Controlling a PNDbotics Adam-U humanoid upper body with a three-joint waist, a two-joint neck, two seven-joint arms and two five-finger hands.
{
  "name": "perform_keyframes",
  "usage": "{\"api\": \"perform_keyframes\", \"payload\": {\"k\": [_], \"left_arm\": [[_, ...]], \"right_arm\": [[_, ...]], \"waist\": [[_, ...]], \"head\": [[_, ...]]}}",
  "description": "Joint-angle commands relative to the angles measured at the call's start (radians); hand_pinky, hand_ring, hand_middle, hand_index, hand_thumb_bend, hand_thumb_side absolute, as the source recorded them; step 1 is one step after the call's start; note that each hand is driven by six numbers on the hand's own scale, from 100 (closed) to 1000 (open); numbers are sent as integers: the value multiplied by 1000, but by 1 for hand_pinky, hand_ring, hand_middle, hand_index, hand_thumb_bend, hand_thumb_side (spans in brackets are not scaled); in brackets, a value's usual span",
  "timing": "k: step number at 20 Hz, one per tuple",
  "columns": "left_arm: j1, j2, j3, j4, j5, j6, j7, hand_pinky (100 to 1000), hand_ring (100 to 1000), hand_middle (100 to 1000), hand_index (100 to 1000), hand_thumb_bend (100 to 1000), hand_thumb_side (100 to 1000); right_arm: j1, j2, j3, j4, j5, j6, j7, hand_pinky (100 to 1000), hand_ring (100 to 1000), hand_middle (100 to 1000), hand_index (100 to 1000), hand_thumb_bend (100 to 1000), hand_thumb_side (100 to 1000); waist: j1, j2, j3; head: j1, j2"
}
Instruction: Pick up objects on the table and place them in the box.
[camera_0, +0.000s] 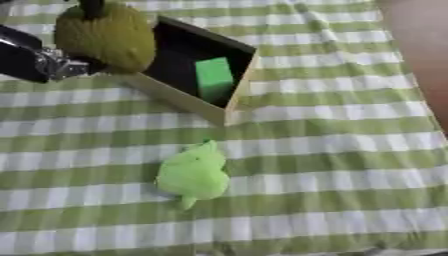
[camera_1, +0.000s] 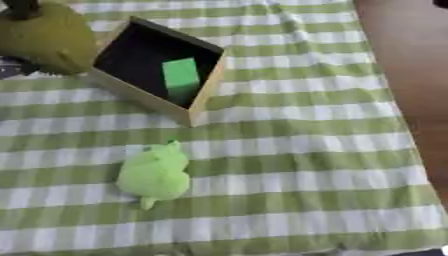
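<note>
A wooden box (camera_0: 179, 97) with a black inside stands on the checked cloth at the upper left, and a green block (camera_0: 213, 76) lies in it. An olive-yellow bumpy fruit-like toy (camera_0: 105, 36) hangs over the box's left edge. My left hand (camera_0: 91, 8) is shut on its top, with dark fingers showing, and a black and silver finger (camera_0: 35, 61) comes in from the left. A bright green soft toy (camera_0: 192, 172) lies on the cloth below the box, apart from it. My right hand shows in neither view.
The green and white checked cloth (camera_0: 332, 150) covers the table. A brown floor strip (camera_1: 411, 65) runs along the table's right edge.
</note>
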Motion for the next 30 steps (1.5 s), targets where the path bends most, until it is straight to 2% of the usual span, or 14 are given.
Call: {"api": "perform_keyframes", "payload": {"k": [1, 8, 12, 13, 15, 17, 18, 20, 23, 26, 30], "left_arm": [[-62, -45, 0, 75, -18, -16, 7, 423, 510, 523, 524, 388, 100], [-169, -201, -17, 311, -145, -68, 37, 437, 521, 529, 534, 398, 100], [-182, -252, -19, 429, -243, -109, 65, 466, 540, 541, 554, 361, 100], [-181, -261, -21, 450, -260, -119, 71, 490, 556, 551, 567, 379, 100], [-181, -277, -24, 484, -286, -135, 79, 529, 587, 569, 602, 333, 100], [-181, -286, -28, 505, -306, -148, 79, 598, 653, 633, 695, 353, 131], [-181, -288, -30, 510, -319, -150, 76, 611, 668, 647, 712, 361, 139], [-179, -286, -33, 513, -351, -150, 64, 701, 755, 738, 809, 412, 189], [-172, -281, -36, 511, -393, -145, 38, 782, 828, 811, 908, 416, 224], [-165, -276, -38, 503, -408, -143, 11, 808, 859, 848, 954, 395, 220], [-154, -269, -35, 482, -389, -135, -14, 807, 861, 851, 957, 352, 206]], "right_arm": [[-12, -19, -7, 0, -6, 0, 11, 1000, 1000, 474, 927, 100, 470], [-23, -12, -1, 3, -10, 1, 29, 1000, 1000, 473, 928, 100, 470], [-24, -7, -3, 4, -8, -1, 37, 1000, 1000, 473, 929, 100, 470], [-24, -6, -4, 5, -7, -1, 38, 1000, 1000, 473, 929, 100, 467], [-25, -3, -4, 6, -6, 0, 42, 1000, 1000, 473, 930, 100, 470], [-25, -1, -3, 6, -5, 1, 46, 1000, 1000, 473, 930, 100, 470], [-26, -1, -3, 6, -5, 2, 47, 1000, 1000, 473, 930, 100, 470], [-24, 0, -4, 7, -6, 1, 48, 1000, 1000, 473, 931, 100, 470], [-22, 1, -6, 9, -6, 2, 49, 1000, 1000, 472, 931, 100, 470], [-20, 2, -6, 11, -5, 2, 51, 1000, 1000, 472, 932, 100, 470], [-17, 3, -7, 14, -4, 1, 55, 1000, 1000, 473, 932, 100, 470]], "waist": [[12, -24, -6], [10, -18, -21], [9, -13, -29], [9, -11, -30], [8, -10, -30], [7, -9, -30], [7, -9, -30], [7, -9, -29], [7, -10, -28], [7, -12, -27], [6, -14, -26]], "head": [[9, -10], [22, -20], [25, -25], [24, -25], [24, -26], [24, -26], [23, -25], [22, -24], [19, -22], [16, -21], [13, -21]]}}
